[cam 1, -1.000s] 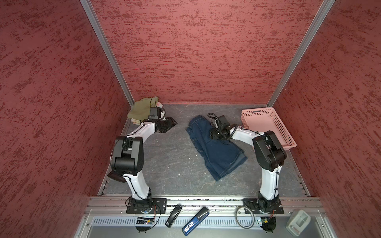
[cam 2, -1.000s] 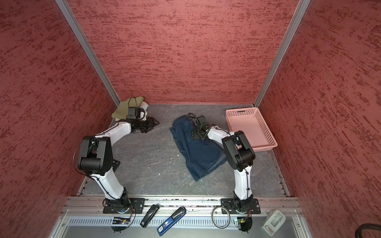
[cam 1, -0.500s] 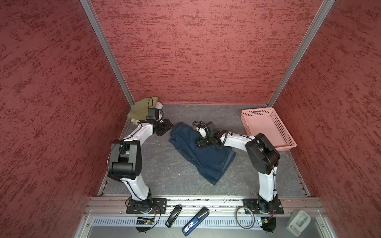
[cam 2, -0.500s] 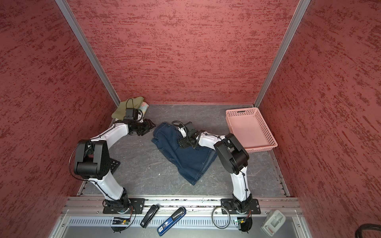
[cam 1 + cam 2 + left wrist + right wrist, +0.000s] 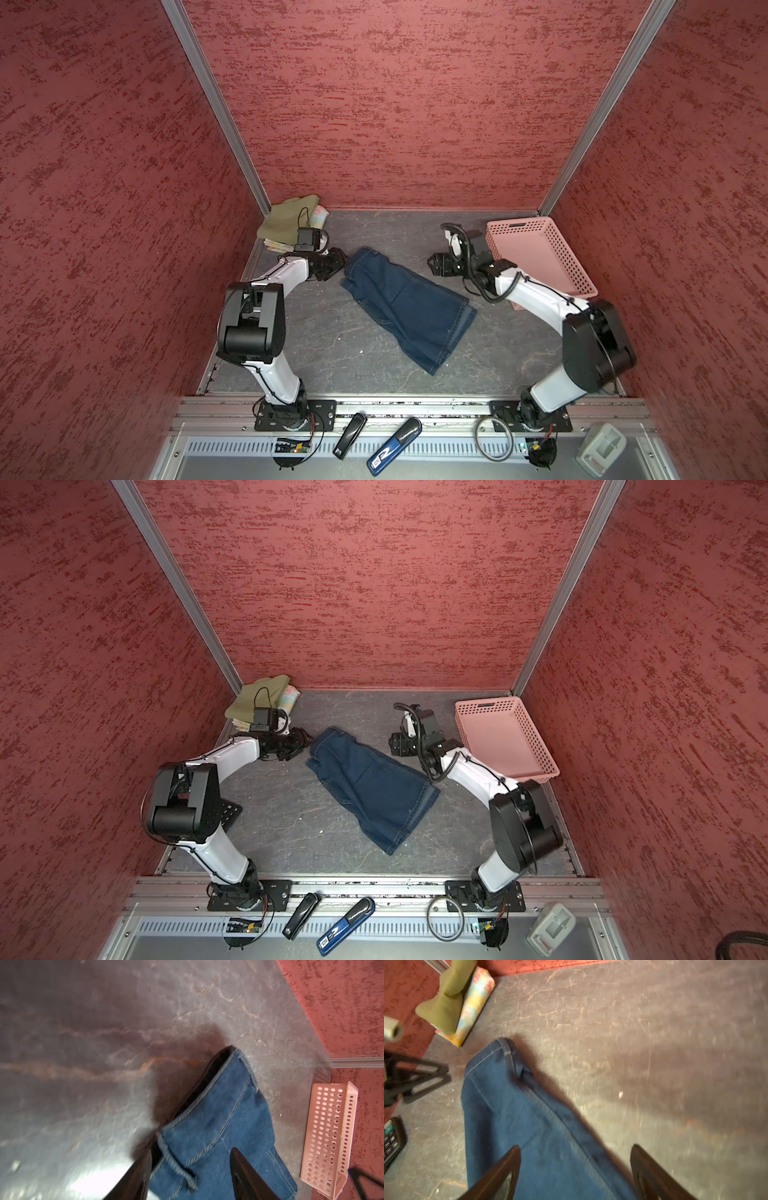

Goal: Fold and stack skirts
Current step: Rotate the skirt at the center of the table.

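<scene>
While a dark-blue denim skirt (image 5: 407,307) lies on grey tabletop (image 5: 332,345), left gripper (image 5: 338,263) jaws parted at its waistband, seemingly gripping nothing, right gripper (image 5: 433,264) jaws wide, nearby.

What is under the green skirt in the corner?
A folded flowery skirt lies under the green skirt. Only its edges peek out; the rest is covered, so anything else beneath is hidden.

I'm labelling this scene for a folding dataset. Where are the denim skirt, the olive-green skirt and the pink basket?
denim skirt (image 5: 409,305), in a top view, middle of the cloth.
olive-green skirt (image 5: 280,222), in a top view, middle of its upper face.
pink basket (image 5: 536,257), in a top view, bare floor inside.
</scene>
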